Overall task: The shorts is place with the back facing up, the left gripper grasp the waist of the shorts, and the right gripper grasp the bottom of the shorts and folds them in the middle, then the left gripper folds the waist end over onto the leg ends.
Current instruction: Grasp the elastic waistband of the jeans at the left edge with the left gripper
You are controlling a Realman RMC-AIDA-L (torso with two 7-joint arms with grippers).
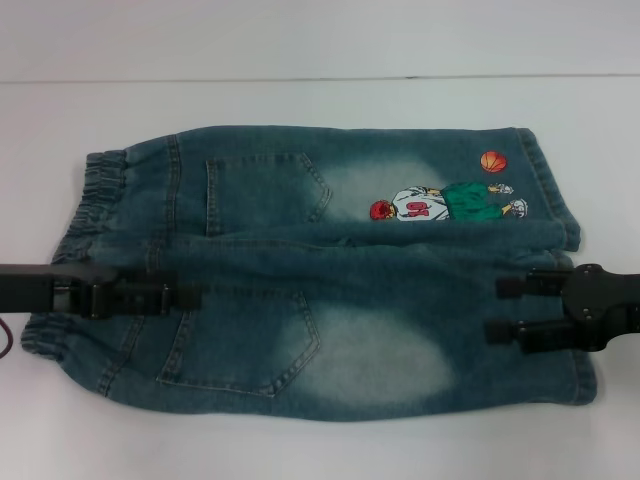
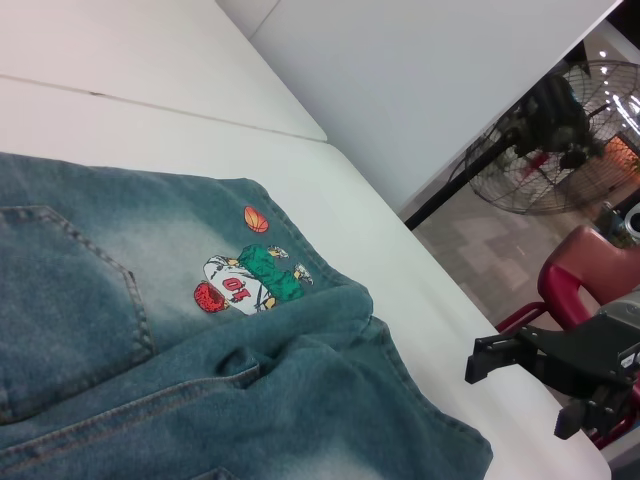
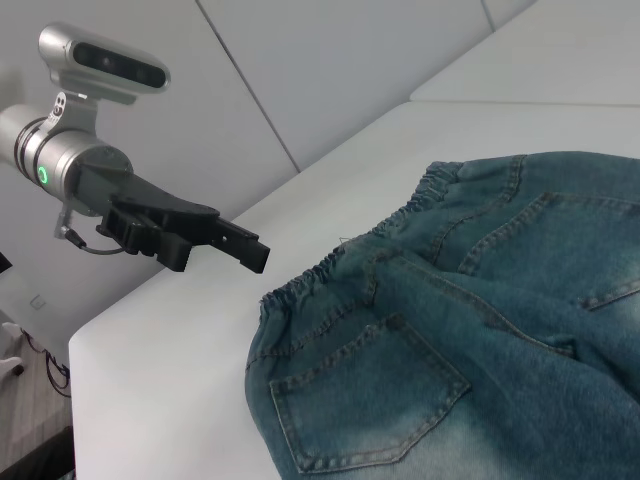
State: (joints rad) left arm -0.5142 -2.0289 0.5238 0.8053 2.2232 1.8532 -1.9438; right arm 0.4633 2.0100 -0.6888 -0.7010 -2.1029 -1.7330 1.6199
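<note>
Blue denim shorts lie flat on the white table with the back pockets up. The elastic waist is at the left and the leg ends at the right. My left gripper reaches in over the near half of the waist. It is open with nothing in it, and in the right wrist view the left gripper hovers well clear of the waistband. Over the near leg's hem my right gripper stands open and holds nothing. The left wrist view shows the right gripper off past the hem.
A cartoon basketball-player print marks the far leg. The white table runs on behind the shorts, and its near edge is close to them. Beyond the table's right end stand a fan and a red chair.
</note>
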